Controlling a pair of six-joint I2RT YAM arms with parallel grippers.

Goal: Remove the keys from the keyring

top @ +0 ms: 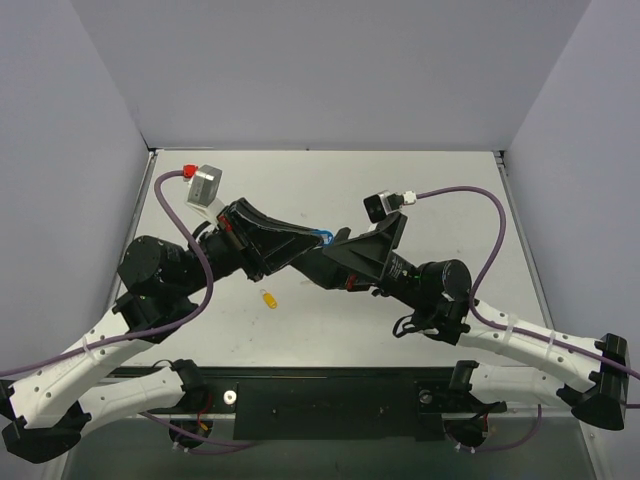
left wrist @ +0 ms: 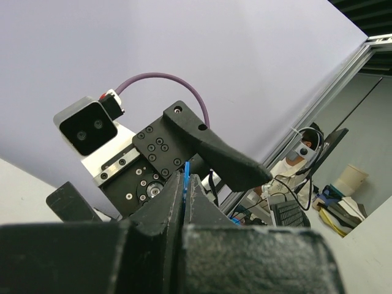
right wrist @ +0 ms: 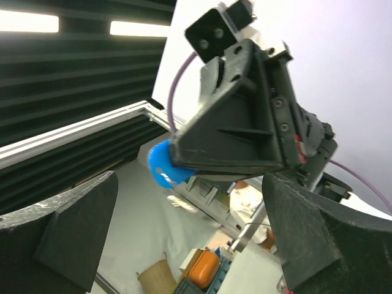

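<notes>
Between the closed fingers of the left gripper (left wrist: 186, 190), raised over mid-table, sits the keyring (right wrist: 163, 166). Its blue tag is clamped edge-on, one rounded end poking out to the right. Just beside and facing it, the right gripper (right wrist: 190, 184) stands wide apart, the nearer free pincer. The tag's long axis seems to run left-right. I cannot make out the keys. A yellow tag (top: 268, 296) lies on the table (top: 400, 190) below.
</notes>
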